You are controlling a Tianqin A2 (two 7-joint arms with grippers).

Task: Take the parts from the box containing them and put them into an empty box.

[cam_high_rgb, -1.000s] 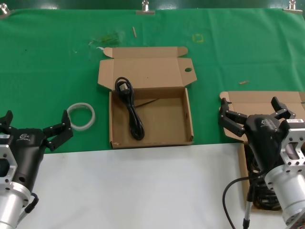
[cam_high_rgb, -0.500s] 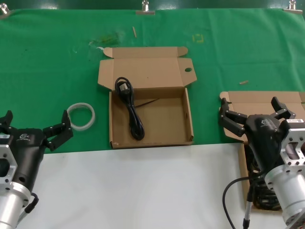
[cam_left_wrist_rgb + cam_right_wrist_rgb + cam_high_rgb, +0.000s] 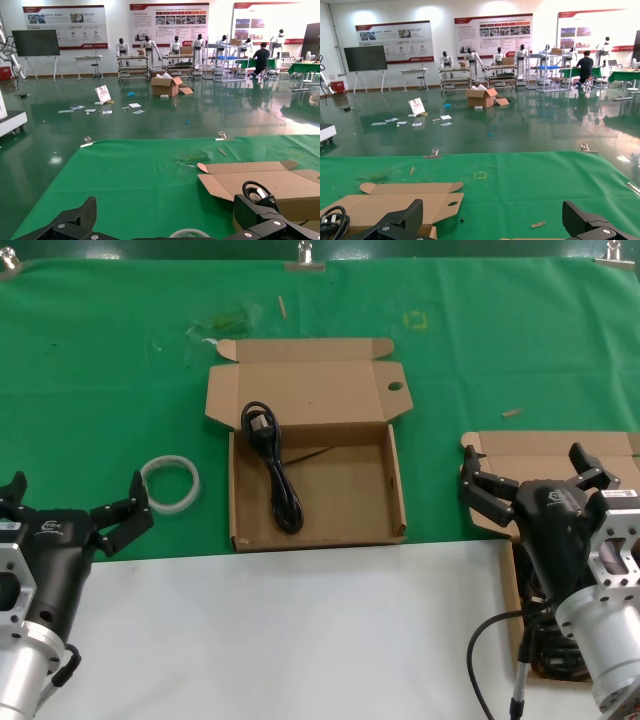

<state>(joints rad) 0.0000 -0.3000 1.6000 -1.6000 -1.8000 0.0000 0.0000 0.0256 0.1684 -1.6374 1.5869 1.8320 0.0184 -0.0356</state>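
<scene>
1 black power cord (image 3: 274, 472) lies coiled along the left inner wall of the box with the holed flap (image 3: 345, 525), its looped plug end propped against the bottom of the raised lid at 12 o'clock and its tail reaching toward the front wall at 6 o'clock. The right 2/3 of that box's floor is bare cardboard. Its lid stands open at the far side, the round hole showing in the side flap at 2 o'clock (the hole also shows in the right wrist view).

The other box (image 3: 545, 453) sits at 4 o'clock from it, well apart, near the right border of the head view, its lid open toward 12 o'clock. More black cords (image 3: 552, 655) show in its tray, largely hidden by the right arm. The right gripper (image 3: 532, 476) hovers over this box, fingers spread wide and holding nothing.

A white tape ring (image 3: 170, 483) lies on the green cloth (image 3: 120, 390) at 9 o'clock from the centre box, apart from its wall. The left gripper (image 3: 70, 508) hangs just at 8 o'clock of the ring, fingers also spread wide and empty.

Green cloth runs open on the left, right and far sides of the centre box; a bare white surface (image 3: 300, 640) lies beyond the cloth's near edge, between the 2 arms.
</scene>
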